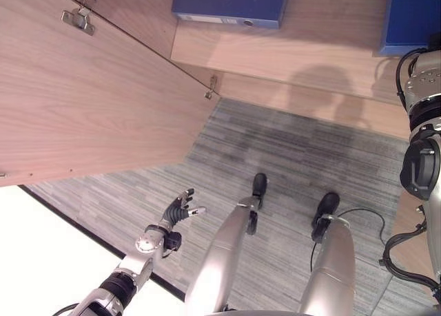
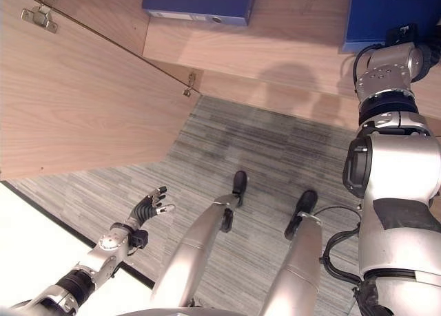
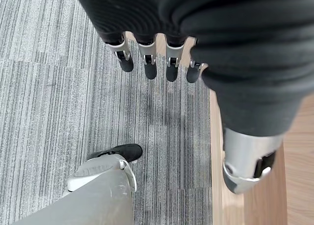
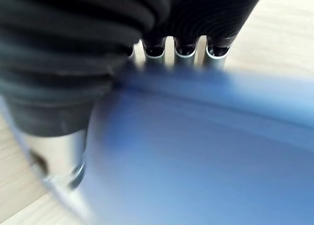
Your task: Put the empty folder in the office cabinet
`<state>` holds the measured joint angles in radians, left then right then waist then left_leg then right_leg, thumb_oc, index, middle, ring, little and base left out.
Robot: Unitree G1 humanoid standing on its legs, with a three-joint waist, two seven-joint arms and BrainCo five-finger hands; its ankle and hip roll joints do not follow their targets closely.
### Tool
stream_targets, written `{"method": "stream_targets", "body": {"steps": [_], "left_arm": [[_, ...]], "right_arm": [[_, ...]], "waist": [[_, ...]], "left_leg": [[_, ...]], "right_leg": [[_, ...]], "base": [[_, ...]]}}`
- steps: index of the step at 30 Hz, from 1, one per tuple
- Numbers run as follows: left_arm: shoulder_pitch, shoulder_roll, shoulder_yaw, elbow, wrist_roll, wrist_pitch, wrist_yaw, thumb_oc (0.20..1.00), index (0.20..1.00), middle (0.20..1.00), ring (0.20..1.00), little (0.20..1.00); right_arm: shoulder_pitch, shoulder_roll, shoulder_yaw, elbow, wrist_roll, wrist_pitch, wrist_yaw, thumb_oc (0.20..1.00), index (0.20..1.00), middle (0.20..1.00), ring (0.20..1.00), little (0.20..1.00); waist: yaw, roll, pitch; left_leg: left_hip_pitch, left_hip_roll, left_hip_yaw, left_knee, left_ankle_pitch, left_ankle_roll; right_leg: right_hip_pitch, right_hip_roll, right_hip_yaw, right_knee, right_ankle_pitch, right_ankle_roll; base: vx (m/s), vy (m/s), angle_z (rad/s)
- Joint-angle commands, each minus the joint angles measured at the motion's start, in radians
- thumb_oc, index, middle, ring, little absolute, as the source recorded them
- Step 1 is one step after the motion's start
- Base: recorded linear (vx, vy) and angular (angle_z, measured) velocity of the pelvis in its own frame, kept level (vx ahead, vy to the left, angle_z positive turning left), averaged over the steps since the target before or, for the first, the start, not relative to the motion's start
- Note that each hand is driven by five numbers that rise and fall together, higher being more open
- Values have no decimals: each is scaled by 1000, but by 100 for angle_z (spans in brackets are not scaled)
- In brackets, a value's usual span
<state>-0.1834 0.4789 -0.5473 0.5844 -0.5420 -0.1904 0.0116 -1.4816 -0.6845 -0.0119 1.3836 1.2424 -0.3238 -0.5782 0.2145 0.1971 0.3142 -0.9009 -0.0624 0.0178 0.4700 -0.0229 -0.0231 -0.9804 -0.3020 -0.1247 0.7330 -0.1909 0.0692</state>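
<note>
Right hand (image 4: 162, 19) has thumb and fingers around the blue flat plastic folder (image 4: 206, 151), which should slide level along the pale wooden cabinet shelf (image 2: 289, 47); left hand (image 1: 180, 209) hangs relaxed, empty.

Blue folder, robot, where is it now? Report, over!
Left hand open, empty, over the carpet. Right hand at the blue folder, grip hidden. Folder on the cabinet shelf; cabinet door open, nothing blocking.

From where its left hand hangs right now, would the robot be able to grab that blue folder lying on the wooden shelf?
Probably not as things stand. The left hand hangs low over the grey carpet, fingers relaxed, well short of the blue folder on the wooden shelf. The open wooden cabinet door stands close beside it.
</note>
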Motion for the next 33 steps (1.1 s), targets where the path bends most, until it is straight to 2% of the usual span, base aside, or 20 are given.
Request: {"method": "stream_targets", "body": {"steps": [1,10,19,20,22,24,33], "left_arm": [[51,55,39,0,-23,-3,4,1000,1000,1000,1000,1000],[49,59,43,5,-28,4,7,1000,1000,1000,1000,1000],[44,50,56,23,-35,13,7,1000,1000,1000,1000,1000],[45,61,67,24,-40,17,-4,1000,1000,1000,1000,1000],[50,66,77,25,-37,19,-15,1000,1000,1000,1000,1000],[61,79,99,35,-36,26,-33,1000,1000,1000,1000,1000],[78,68,134,58,-28,44,-71,1000,1000,1000,1000,1000]], "right_arm": [[-39,-55,30,-29,74,-51,30,1000,1000,1000,1000,1000],[-45,-57,47,5,64,-8,32,1000,1000,1000,1000,1000],[-40,-38,55,75,78,66,48,1000,1000,1000,1000,1000],[-65,-44,81,96,78,116,87,1000,1000,1000,1000,1000],[-90,-51,112,94,63,144,115,1000,1000,1000,1000,1000],[-133,-75,193,94,-17,220,177,1000,1000,1000,1000,1000],[-235,-137,320,110,-86,278,279,1000,1000,1000,1000,1000]], "waist": [[-13,35,-15],[-12,31,-16],[-14,18,-19],[-9,16,-20],[-5,16,-22],[5,8,-26],[17,7,-34]], "left_leg": [[16,31,-48,-95,-41,-52],[23,36,-49,-105,-39,-52],[46,40,-49,-124,-35,-52],[55,40,-52,-144,-27,-53],[63,40,-53,-159,-21,-54],[64,42,-57,-165,-15,-55],[79,46,-58,-197,4,-54]], "right_leg": [[76,36,59,41,-93,97],[88,40,55,32,-91,97],[105,46,53,20,-86,96],[110,44,47,13,-84,97],[110,45,46,12,-82,96],[110,42,45,11,-77,96],[114,40,36,2,-66,98]], "base": [[0,0,0],[0,0,0],[0,-3,0],[12,-38,-4],[8,-26,-4],[-1,-13,-2],[0,0,0]]}}
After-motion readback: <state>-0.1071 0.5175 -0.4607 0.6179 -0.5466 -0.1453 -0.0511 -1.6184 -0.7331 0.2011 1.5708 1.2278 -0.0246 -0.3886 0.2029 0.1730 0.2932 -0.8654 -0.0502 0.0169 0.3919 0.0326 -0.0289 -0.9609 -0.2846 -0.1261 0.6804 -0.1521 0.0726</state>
